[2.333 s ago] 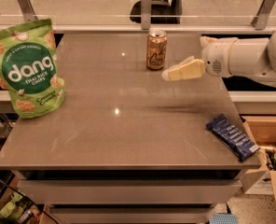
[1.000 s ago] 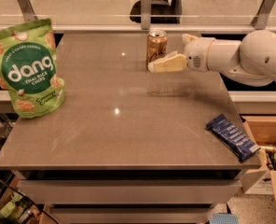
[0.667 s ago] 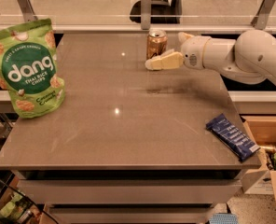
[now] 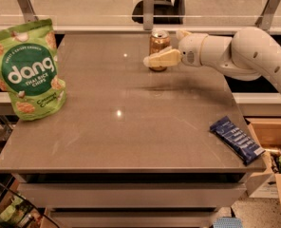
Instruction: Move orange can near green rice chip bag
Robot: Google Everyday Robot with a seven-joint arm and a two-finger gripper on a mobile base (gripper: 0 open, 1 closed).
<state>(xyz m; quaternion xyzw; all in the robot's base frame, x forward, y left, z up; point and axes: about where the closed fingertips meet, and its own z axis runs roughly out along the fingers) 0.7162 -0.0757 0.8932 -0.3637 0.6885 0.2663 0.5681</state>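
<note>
The orange can stands upright at the far middle of the grey table, tan with a silver top. My gripper reaches in from the right at the can's height. It is open, with its near finger across the front of the can's lower half and the other finger in view to the right of the can. The green rice chip bag, with white "dang" lettering, stands upright at the table's left edge, far from the can.
A dark blue flat wrapper lies at the table's right front edge. A glass rail with metal posts runs just behind the can. Cardboard boxes sit on the floor to the right.
My gripper has moved left and slightly away from the camera, from beside the can's right to level with it, its near finger now overlapping the can. The can and bag have not moved.
</note>
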